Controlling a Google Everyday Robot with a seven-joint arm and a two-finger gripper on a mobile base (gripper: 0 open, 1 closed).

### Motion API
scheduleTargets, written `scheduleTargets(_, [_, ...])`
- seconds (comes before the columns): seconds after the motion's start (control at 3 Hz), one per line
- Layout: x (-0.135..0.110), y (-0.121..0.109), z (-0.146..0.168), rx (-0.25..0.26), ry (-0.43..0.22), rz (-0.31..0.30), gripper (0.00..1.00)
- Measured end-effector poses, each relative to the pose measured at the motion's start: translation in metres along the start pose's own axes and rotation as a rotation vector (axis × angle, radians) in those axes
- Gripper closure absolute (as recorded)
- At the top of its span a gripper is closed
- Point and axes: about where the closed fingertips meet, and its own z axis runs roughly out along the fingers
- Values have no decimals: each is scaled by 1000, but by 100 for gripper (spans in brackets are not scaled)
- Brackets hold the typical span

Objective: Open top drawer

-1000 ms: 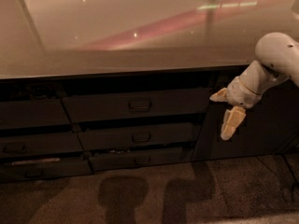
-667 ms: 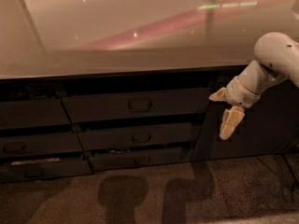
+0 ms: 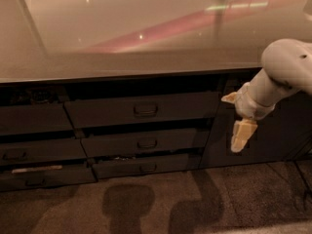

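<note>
A cream gripper [image 3: 241,133] hangs right of the dark grey top drawer [image 3: 141,109], below a pink-streaked beige countertop [image 3: 146,57].

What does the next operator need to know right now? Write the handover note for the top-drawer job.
Gripper: hangs pointing down in front of the dark cabinet door, to the right of the drawer stack and apart from any handle.
Top drawer: the widest front, just under the countertop. Its central pull handle is ungrasped, and no interior shows.
Done: nothing visible on the drawer.
Left: bring the gripper left to the handle, grip it, and pull the drawer out.
</note>
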Motion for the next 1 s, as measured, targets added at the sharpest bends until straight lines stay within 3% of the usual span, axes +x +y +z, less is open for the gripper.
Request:
scheduleTargets(0.33, [-10,8,13,42,25,-50,0])
scheduleTargets(0.67, [-10,8,13,42,25,-51,0])
scheduleTargets(1.0, [-35,5,21,26,77,-88,0])
